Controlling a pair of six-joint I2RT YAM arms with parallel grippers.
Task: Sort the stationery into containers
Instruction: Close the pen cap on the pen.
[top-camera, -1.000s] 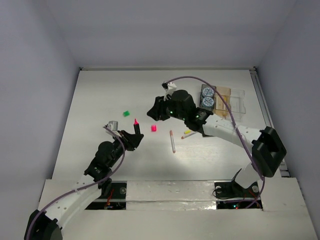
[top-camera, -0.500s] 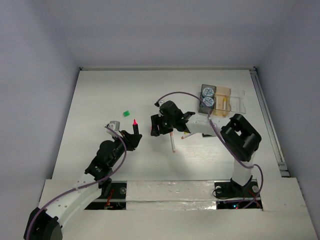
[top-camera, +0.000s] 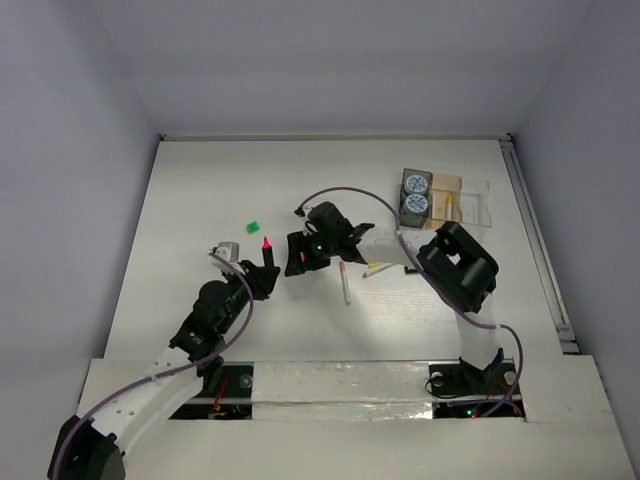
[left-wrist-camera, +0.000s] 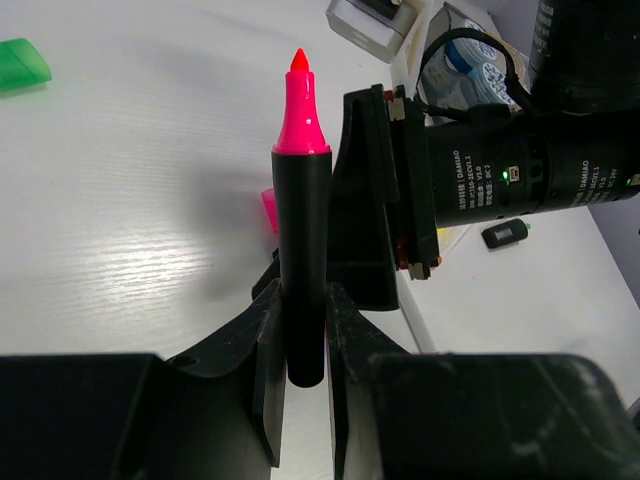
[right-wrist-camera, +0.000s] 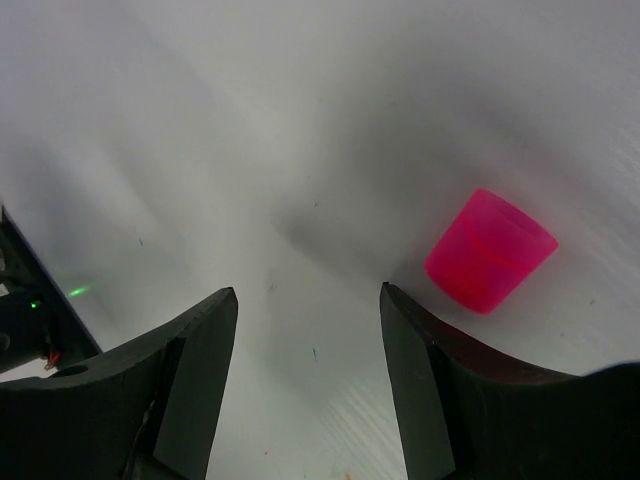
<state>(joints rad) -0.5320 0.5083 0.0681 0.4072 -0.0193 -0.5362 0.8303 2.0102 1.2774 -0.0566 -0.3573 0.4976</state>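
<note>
My left gripper (top-camera: 262, 275) is shut on a black highlighter (left-wrist-camera: 304, 230), held upright with its bare pink tip up, as the left wrist view (left-wrist-camera: 303, 300) shows. Its pink cap (right-wrist-camera: 490, 250) lies on the table just beyond my right gripper's right fingertip. My right gripper (right-wrist-camera: 308, 300) is open and empty, low over the table (top-camera: 297, 258), close to the right of the left one. A green cap (top-camera: 253, 226) lies further left. A pink-white pen (top-camera: 345, 285) and yellow and orange pens (top-camera: 374, 268) lie mid-table. The trays (top-camera: 470, 200) hold two blue-white rolls (top-camera: 414, 195).
The right arm's black wrist motor (left-wrist-camera: 520, 175) fills the space just behind the held highlighter. A small grey camera (top-camera: 228, 250) sits on the left gripper. A rail (top-camera: 535, 240) runs along the table's right edge.
My right gripper has dropped low over the pink cap, which it now hides in the top view. The left gripper has barely moved.
</note>
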